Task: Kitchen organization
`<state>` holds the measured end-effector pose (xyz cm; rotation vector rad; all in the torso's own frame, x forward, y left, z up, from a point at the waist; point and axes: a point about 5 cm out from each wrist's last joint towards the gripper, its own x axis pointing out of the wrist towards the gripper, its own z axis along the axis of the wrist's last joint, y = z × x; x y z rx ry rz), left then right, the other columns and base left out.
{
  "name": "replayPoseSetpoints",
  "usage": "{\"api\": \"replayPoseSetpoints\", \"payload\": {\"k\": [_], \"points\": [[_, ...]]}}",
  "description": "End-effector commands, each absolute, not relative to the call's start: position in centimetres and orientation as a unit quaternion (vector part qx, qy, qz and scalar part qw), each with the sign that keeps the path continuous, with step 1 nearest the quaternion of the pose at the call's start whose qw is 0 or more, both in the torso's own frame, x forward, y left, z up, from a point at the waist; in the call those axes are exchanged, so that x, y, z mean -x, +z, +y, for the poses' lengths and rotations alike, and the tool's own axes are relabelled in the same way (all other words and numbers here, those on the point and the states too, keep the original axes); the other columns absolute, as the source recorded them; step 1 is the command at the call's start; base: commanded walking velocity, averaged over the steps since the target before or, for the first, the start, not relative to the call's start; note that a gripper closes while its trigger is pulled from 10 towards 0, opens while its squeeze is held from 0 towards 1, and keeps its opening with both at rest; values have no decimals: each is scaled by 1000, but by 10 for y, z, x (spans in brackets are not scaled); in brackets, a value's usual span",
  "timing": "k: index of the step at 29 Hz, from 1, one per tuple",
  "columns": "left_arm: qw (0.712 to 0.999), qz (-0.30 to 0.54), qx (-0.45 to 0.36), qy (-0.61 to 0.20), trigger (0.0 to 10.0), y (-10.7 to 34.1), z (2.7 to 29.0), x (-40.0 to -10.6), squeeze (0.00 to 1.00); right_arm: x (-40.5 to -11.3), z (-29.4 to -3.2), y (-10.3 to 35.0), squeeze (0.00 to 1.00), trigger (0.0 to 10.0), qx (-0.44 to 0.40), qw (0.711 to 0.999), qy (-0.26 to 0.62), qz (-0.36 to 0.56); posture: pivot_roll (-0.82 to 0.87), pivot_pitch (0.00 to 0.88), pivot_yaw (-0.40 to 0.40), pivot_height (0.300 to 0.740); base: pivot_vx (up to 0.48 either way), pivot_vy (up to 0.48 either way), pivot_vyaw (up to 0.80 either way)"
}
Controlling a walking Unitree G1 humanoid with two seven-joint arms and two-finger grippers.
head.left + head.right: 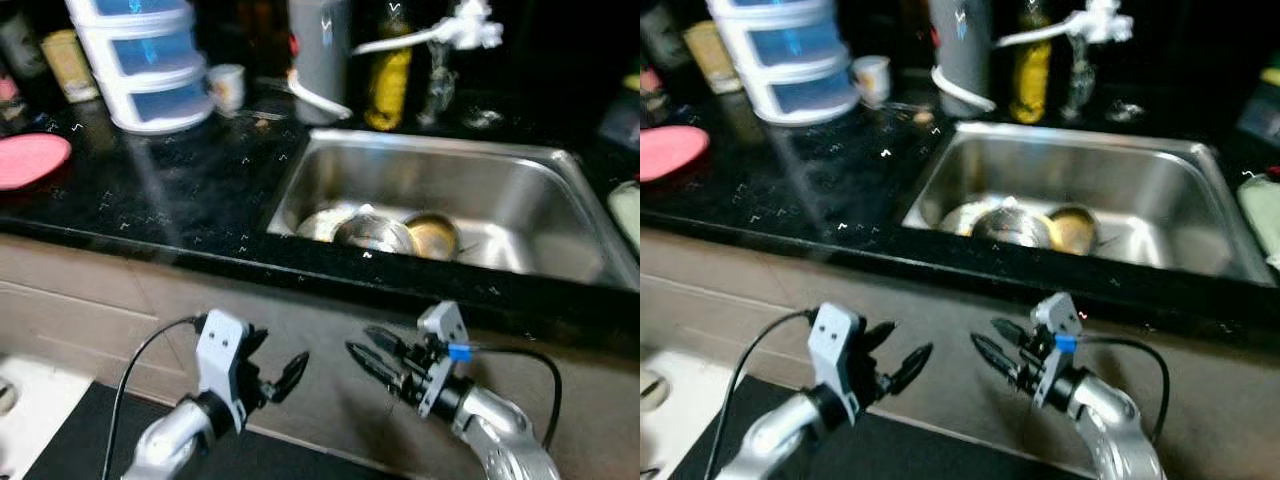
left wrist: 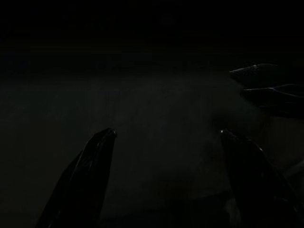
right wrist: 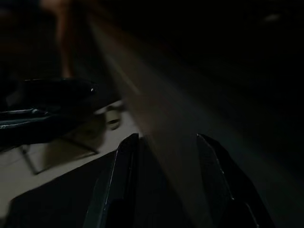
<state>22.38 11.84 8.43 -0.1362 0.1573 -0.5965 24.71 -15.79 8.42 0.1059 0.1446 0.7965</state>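
Both arms held low in front of the beige cabinet front [image 1: 90, 300], below the edge of the black speckled stone desk [image 1: 180, 190]. Left claw [image 1: 280, 378] empty, its two black fingers spread apart, tips pointing toward the right arm; the dark left wrist view shows the same gap between fingers [image 2: 90, 175]. Right claw [image 1: 368, 352] also empty, fingers parted, tips pointing back toward the left claw; the two claws near each other but not touching. Rectangular stainless steel sink [image 1: 520, 170] set into the desk on the robot's right; in its basin lie a round steel bowl [image 1: 372, 234] and a brass-coloured round dish [image 1: 432, 236], side by side and touching or nearly so. White tap [image 1: 440, 32] reaches over the sink from the back. Behind the sink: grey upright container [image 1: 318, 50], yellow bottle [image 1: 388, 85]. Further left on the desk: white stacked drawer unit with blue-tinted fronts [image 1: 150, 60], small white cup [image 1: 227, 86], flat pink plate [image 1: 30, 158] at the far left. Black mat [image 1: 80, 440] on the floor by the left arm.
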Motion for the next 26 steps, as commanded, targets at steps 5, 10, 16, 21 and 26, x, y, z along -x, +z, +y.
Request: {"api": "replayPoseSetpoints", "payload": {"k": [5, 10, 16, 21, 26], "points": [[946, 77, 56, -310, 10000, 84, 118, -225, 0, -246, -157, 82, 0, 10000, -59, 917, 388, 67, -2, 0, 2, 740, 0, 0, 794], [935, 75, 35, -346, 10000, 84, 110, -225, 0, -245, -157, 82, 0, 10000, -61, 914, 396, 65, -2, 0, 2, 740, 0, 0, 794], [933, 77, 39, -350, 10000, 82, 109, -225, 0, -244, -157, 80, 0, 10000, -60, 911, 402, 66, -7, 0, 2, 740, 0, 0, 794], [932, 79, 39, -351, 10000, 81, 109, -226, 0, -244, -156, 80, 0, 10000, -60, 910, 405, 65, -8, 0, 6, 740, 0, 0, 794], [932, 76, 39, -351, 10000, 82, 108, -229, 0, -244, -156, 81, 0, 10000, -63, 909, 407, 63, -13, 0, 10, 740, 0, 0, 794]]}}
